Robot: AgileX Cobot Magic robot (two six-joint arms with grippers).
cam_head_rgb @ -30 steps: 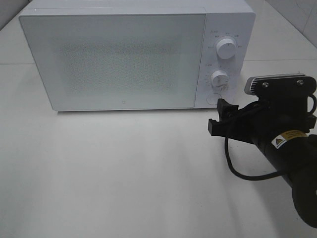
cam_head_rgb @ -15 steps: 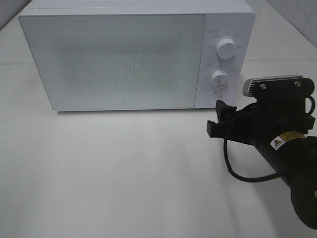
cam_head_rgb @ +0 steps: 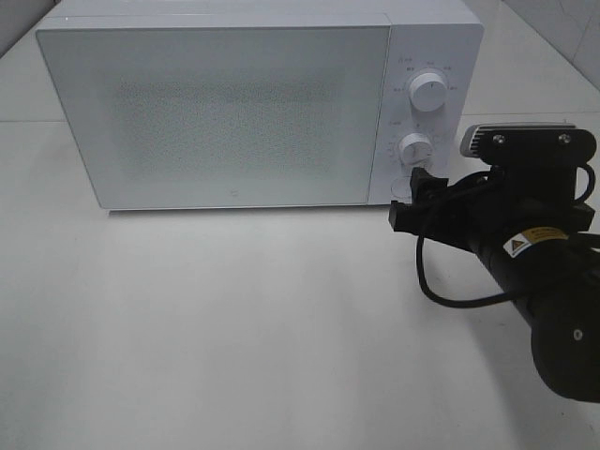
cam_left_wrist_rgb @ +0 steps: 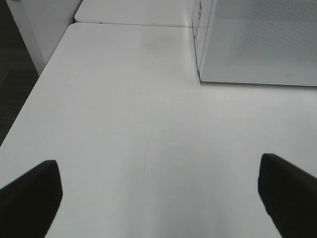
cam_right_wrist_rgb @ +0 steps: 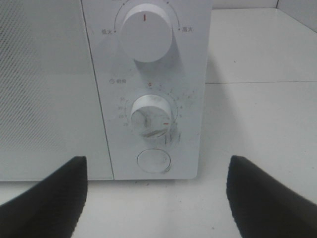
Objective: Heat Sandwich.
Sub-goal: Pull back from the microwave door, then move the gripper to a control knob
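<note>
**Microwave** [cam_head_rgb: 225, 103]: white, at the far side of the white table [cam_head_rgb: 234, 328]. The door [cam_head_rgb: 216, 112] is shut and its dotted window shows nothing of the inside. The control panel is on the right end.

**Upper knob** [cam_head_rgb: 429, 92]: white, round, with a red mark pointing up in the right wrist view [cam_right_wrist_rgb: 146, 32].

**Lower knob** [cam_head_rgb: 415, 148]: white, below the upper knob, ringed by a dial scale. Its face looks smudged in the right wrist view [cam_right_wrist_rgb: 151, 116].

**Round button** [cam_right_wrist_rgb: 153, 161]: at the foot of the panel, under the lower knob. In the high view it is partly behind the right gripper.

**Right gripper** [cam_head_rgb: 412, 197]: black, on the right of the scene, just in front of the lower part of the control panel and pointing at it. Jaws apart, nothing between them. In the right wrist view [cam_right_wrist_rgb: 156, 208] the two fingers flank the button, and whether they touch the panel cannot be told.

**Cable** [cam_head_rgb: 450, 295]: black, looping under the right arm.

**Left gripper** [cam_left_wrist_rgb: 158, 198]: seen only in its wrist view, over the table to the left of and nearer than the microwave. Jaws wide apart, holding nothing.

**Sandwich**: seen in none of the views, so its place cannot be told.
</note>
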